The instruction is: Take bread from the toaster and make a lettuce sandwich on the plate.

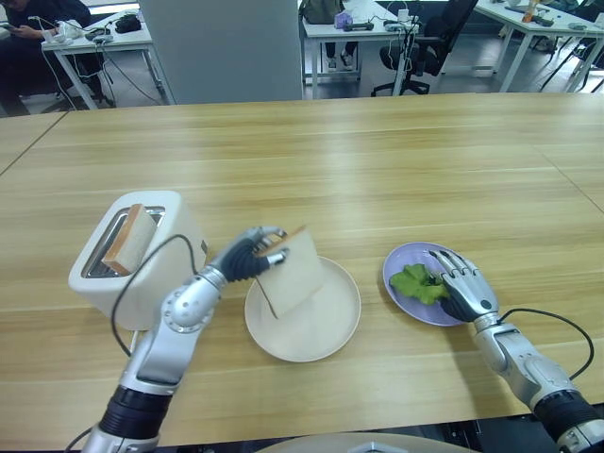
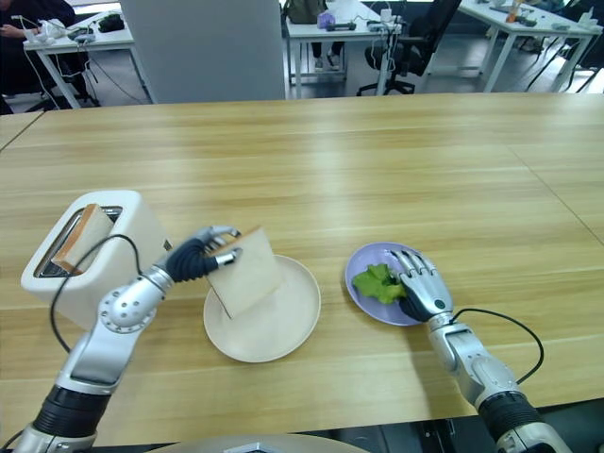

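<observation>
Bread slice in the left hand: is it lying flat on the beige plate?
No, the left hand holds the bread slice tilted on edge over the beige plate.

We see a pale wooden surface; behind it, a grey pillar, white desks and black office chairs.

Smooth wood-grain table, matt plate
</observation>
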